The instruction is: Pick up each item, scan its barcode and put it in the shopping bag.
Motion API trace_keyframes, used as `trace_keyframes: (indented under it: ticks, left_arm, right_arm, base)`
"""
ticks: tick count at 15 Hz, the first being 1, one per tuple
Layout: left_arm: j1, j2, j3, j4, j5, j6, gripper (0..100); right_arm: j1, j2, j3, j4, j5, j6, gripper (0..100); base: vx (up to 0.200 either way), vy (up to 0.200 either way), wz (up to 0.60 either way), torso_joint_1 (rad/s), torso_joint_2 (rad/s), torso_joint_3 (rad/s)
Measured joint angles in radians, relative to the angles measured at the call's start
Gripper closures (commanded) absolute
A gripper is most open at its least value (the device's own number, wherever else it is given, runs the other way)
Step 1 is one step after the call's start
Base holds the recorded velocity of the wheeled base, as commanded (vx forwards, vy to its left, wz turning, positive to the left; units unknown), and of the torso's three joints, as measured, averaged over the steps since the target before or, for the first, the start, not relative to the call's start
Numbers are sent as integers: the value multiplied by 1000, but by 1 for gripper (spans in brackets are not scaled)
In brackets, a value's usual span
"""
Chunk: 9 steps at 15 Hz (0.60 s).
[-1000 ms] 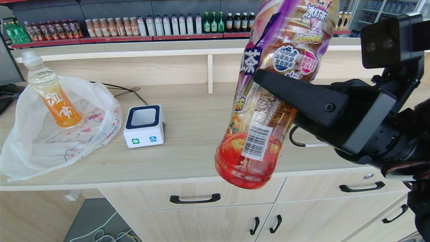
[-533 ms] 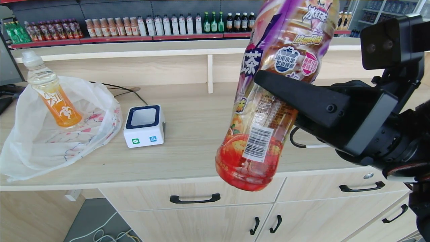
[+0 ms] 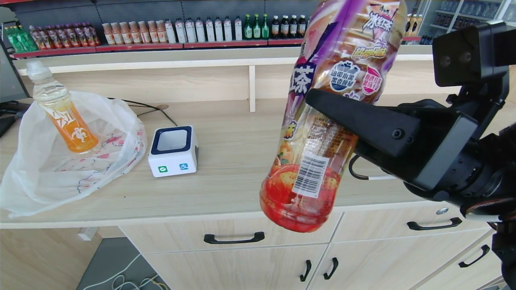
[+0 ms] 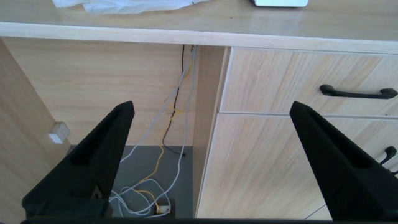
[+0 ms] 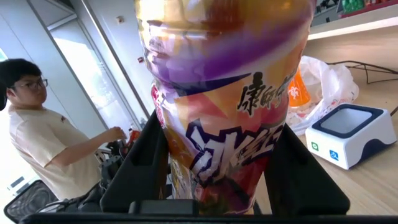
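Note:
A large tea bottle [image 3: 322, 121] with a purple and orange label hangs tilted above the counter's front edge, its red base down and its barcode [image 3: 309, 175] facing me. My right gripper [image 3: 324, 110] is shut on its middle; in the right wrist view the bottle [image 5: 230, 106] sits between both fingers [image 5: 149, 155]. A white scanner [image 3: 173, 151] with a dark-rimmed window stands on the counter to the left. Further left lies the white shopping bag [image 3: 44, 177] with an orange drink bottle [image 3: 64, 112] standing in it. My left gripper [image 4: 211, 149] is open, low in front of the cabinet drawers.
The wooden counter [image 3: 225, 177] has a raised ledge [image 3: 161, 64] behind it, with a black cable [image 3: 153, 108] running to the scanner. Drawers with black handles [image 3: 234, 238] are below. Shelves of bottles [image 3: 181, 30] line the back wall. A monitor edge [image 3: 8, 80] stands far left.
My right gripper and the tea bottle have hardly moved. The scanner, bag and orange bottle have not moved.

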Motion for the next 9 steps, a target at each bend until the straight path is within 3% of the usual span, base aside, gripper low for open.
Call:
trace_keyframes:
  ticks: [9]
  left_arm:
    - [0, 0, 0, 0, 0, 0, 0]
  right_arm:
    - [0, -13, 17, -2, -3, -11, 100]
  base:
    - [0, 0, 0, 0, 0, 0]
